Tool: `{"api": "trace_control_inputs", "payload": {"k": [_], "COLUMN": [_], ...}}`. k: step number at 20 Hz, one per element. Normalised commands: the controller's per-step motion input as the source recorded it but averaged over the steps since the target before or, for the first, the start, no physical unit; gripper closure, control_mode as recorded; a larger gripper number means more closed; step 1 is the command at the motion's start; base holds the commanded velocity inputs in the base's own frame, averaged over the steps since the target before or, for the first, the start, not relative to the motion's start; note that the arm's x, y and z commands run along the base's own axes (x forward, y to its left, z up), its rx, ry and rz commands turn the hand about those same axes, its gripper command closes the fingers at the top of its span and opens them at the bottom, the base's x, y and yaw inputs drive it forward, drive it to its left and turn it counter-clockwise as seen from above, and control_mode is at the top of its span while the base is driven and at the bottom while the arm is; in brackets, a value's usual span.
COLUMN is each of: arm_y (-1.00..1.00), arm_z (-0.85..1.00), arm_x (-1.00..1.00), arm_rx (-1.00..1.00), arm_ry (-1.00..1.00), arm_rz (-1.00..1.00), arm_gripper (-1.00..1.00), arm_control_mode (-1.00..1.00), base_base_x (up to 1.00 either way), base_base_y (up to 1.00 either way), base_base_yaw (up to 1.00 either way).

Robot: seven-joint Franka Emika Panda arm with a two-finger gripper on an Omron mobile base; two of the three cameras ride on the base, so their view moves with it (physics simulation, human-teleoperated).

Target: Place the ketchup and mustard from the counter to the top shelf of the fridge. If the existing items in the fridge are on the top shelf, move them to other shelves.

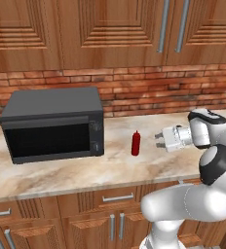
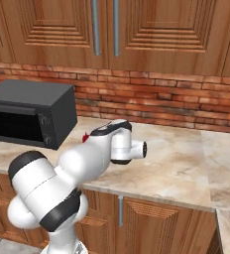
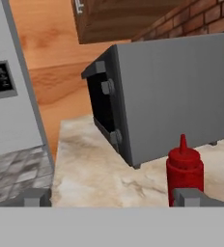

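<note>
The ketchup (image 1: pixel 136 143), a small red squeeze bottle, stands upright on the beige counter (image 1: pixel 85 170) just right of the microwave. My gripper (image 1: pixel 158 140) hovers level with it, a short way to its right, pointing at it with its jaws open and empty. In the hand view the ketchup (image 3: pixel 184 169) stands just beyond the right fingertip (image 3: pixel 191 197), off to the right of the gap of my gripper (image 3: pixel 114 198). Its red tip (image 2: pixel 86 137) peeks out behind my arm. The tall grey fridge (image 3: pixel 12 106) rises past the counter's end. The mustard, the top shelf and the existing items are out of view.
A dark grey microwave (image 1: pixel 54 124) sits on the counter's left part, close to the left of the ketchup. A red brick wall (image 1: pixel 149 90) and brown wall cabinets (image 1: pixel 110 29) back the counter. The counter runs bare to the right (image 2: pixel 186 158). Grey floor tiles (image 3: pixel 12 169) lie below the counter's end.
</note>
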Motion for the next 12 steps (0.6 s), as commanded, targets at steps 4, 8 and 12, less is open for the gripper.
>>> {"api": "trace_control_inputs", "payload": {"k": [4, 8, 12], "arm_y": [0.0, 0.06, 0.07], "arm_z": [0.0, 0.0, 0.0], "arm_x": [0.11, 0.0, 0.0], "arm_rx": [0.0, 0.0, 0.0], "arm_ry": [0.0, 0.0, 0.0], "arm_rz": [0.0, 0.0, 0.02], "arm_gripper": [-1.0, -1.0, -1.0], "arm_control_mode": [-1.0, -1.0, -1.0], "base_base_x": [0.0, 0.0, 0.0], "base_base_y": [0.0, 0.0, 0.0], "base_base_yaw": [0.0, 0.0, 0.0]}}
